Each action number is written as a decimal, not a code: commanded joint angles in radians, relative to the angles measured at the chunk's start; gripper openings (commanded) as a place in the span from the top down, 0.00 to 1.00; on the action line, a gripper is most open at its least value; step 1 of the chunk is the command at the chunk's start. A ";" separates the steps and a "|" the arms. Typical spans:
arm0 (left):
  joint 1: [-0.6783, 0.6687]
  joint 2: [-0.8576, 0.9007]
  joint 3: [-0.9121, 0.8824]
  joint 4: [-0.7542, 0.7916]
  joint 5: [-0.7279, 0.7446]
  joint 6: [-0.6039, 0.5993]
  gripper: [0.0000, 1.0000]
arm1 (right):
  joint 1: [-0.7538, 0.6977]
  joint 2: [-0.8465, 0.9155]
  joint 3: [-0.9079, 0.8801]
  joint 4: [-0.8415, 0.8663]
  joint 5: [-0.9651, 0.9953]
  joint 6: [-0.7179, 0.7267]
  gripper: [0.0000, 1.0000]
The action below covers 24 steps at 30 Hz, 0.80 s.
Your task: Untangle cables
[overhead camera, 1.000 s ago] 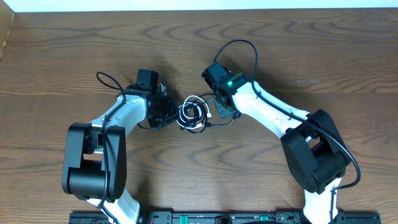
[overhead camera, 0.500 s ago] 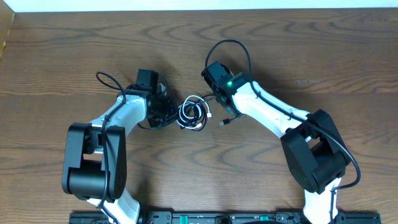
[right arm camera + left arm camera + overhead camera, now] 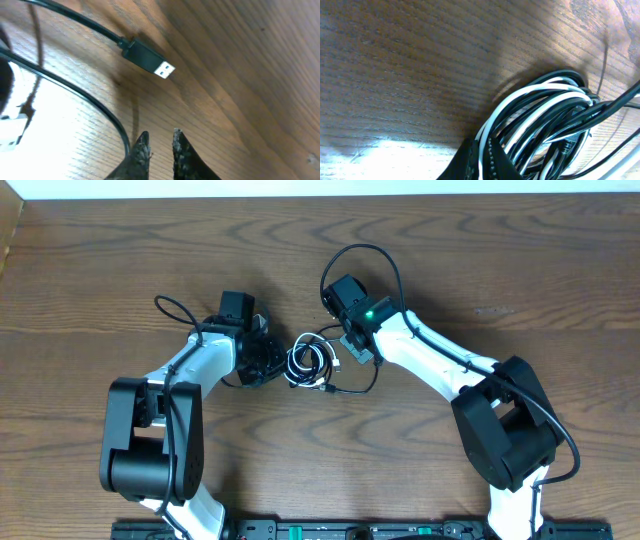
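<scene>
Matt wood-grain table [image 3: 120,260], glossy plastic-jacketed blk & wht cables [image 3: 540,100], metal USB plug tip [image 3: 164,71].

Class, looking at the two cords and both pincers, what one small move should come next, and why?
Probably the right pincer, slightly open and empty, should close on the black cord just behind its free plug and draw it away from the coil. The left pincer is shut on that coil, where black and white loops are wound together.

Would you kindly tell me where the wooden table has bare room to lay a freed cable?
Bare wood lies along the brown wooden table's far edge and, nearer, between the white-and-black left arm and right arm. Crowded: around the tangled black-and-white cable bundle.
</scene>
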 commanded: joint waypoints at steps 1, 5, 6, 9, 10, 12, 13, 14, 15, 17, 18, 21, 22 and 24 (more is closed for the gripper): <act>0.005 0.013 -0.015 0.002 -0.006 0.010 0.91 | -0.002 0.001 0.012 -0.004 -0.127 0.061 0.82; 0.005 0.013 -0.015 0.005 -0.006 0.010 0.89 | -0.005 0.001 0.012 -0.005 -0.364 0.101 0.77; 0.005 0.013 -0.015 0.006 -0.006 0.011 0.88 | -0.008 0.001 0.012 -0.005 -0.391 0.112 0.76; 0.005 0.013 -0.015 0.012 0.011 0.044 0.85 | -0.018 0.001 0.012 -0.005 -0.442 0.125 0.73; 0.005 0.013 -0.015 0.018 0.039 0.066 0.83 | -0.023 0.001 0.012 -0.005 -0.465 0.125 0.73; 0.005 0.013 -0.015 0.032 0.095 0.107 0.74 | -0.031 0.001 0.012 -0.004 -0.512 0.125 0.73; 0.005 0.013 -0.015 0.035 0.114 0.125 0.69 | -0.038 0.001 0.012 -0.004 -0.549 0.126 0.73; 0.005 0.013 -0.015 0.035 0.115 0.129 0.67 | -0.043 0.001 0.012 -0.004 -0.568 0.126 0.73; 0.005 0.013 -0.015 0.034 0.114 0.130 0.66 | -0.054 0.001 0.012 -0.004 -0.608 0.126 0.72; 0.005 0.013 -0.015 0.029 0.100 0.130 0.66 | -0.077 0.000 0.014 -0.004 -0.685 0.126 0.71; 0.005 0.013 -0.015 0.024 0.082 0.130 0.66 | -0.092 0.000 0.014 -0.003 -0.727 0.126 0.71; -0.003 0.014 -0.016 0.016 0.043 0.129 0.66 | -0.141 0.000 0.014 0.000 -0.850 0.152 0.69; -0.011 0.015 -0.016 0.016 0.038 0.129 0.66 | -0.156 0.000 0.014 0.000 -0.887 0.153 0.68; -0.029 0.021 -0.016 0.018 0.016 0.126 0.66 | -0.188 0.000 0.014 -0.001 -0.962 0.153 0.67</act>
